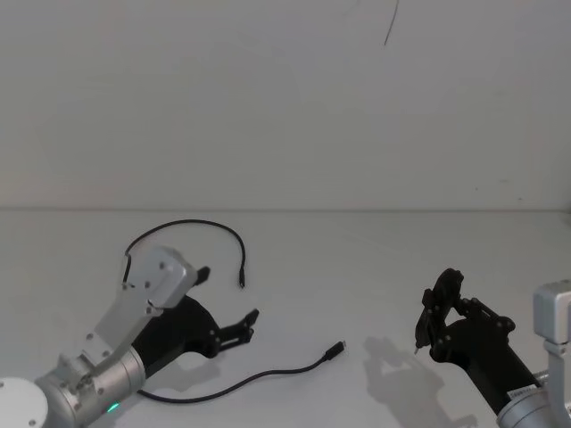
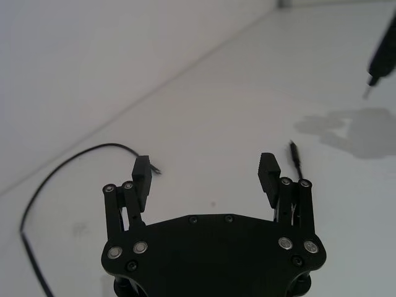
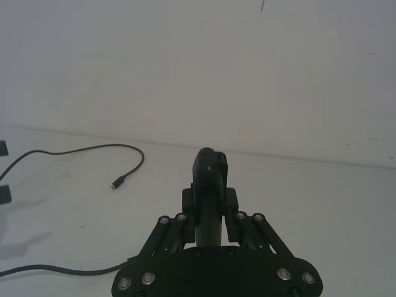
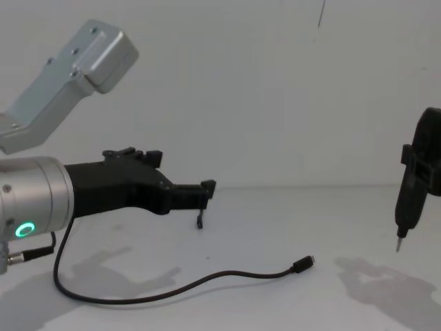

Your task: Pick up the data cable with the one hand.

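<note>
The left gripper (image 1: pixel 230 294), spread wide, is held over the front left corner of the table (image 1: pixel 357 259), the data cable (image 1: pixel 330 353) looping beneath it. An approach is judged in hand; descent onto the cord is required. Free room lies toward the right gripper (image 1: pixel 443 301), clamped on a pen-like tool (image 4: pixel 408 200).

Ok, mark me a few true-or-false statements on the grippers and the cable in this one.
1. The left gripper is open. True.
2. The left gripper holds the cable. False: the cable lies on the table, with nothing between the fingers.
3. The right gripper is shut on a pen-like tool. True.
4. The cable lies on the far side of the right gripper, away from the left one. False: it lies on the left side, curving around the left gripper.
</note>
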You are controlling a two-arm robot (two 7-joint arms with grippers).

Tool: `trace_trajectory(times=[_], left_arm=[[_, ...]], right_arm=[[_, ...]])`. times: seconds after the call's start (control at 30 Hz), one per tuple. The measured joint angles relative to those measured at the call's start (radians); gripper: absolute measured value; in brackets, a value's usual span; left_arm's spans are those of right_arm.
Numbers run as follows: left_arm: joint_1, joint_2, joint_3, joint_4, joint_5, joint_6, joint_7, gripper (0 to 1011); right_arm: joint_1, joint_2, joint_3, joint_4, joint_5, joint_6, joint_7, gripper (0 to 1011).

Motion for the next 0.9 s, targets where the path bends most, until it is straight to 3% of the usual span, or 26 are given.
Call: trace_trajectory(times=[0.2, 0.53, 0.9], left_arm=[[-0.059, 0.029, 0.028, 0.019, -0.012, 0.082, -0.112, 1001], [-0.142, 0.048, 0.072, 0.068, -0.013, 0.17, -0.233, 1000], [-0.203, 0.06, 0.113, 0.121, -0.01, 0.196, -0.326, 1001]], right_arm=[[0.0, 0.0, 0.0, 0.0, 0.0, 0.0, 0.0, 263], [0.0, 0.0, 0.0, 0.0, 0.0, 0.0, 0.0, 263], [0.0, 0.0, 0.0, 0.0, 0.0, 0.0, 0.0, 263]])
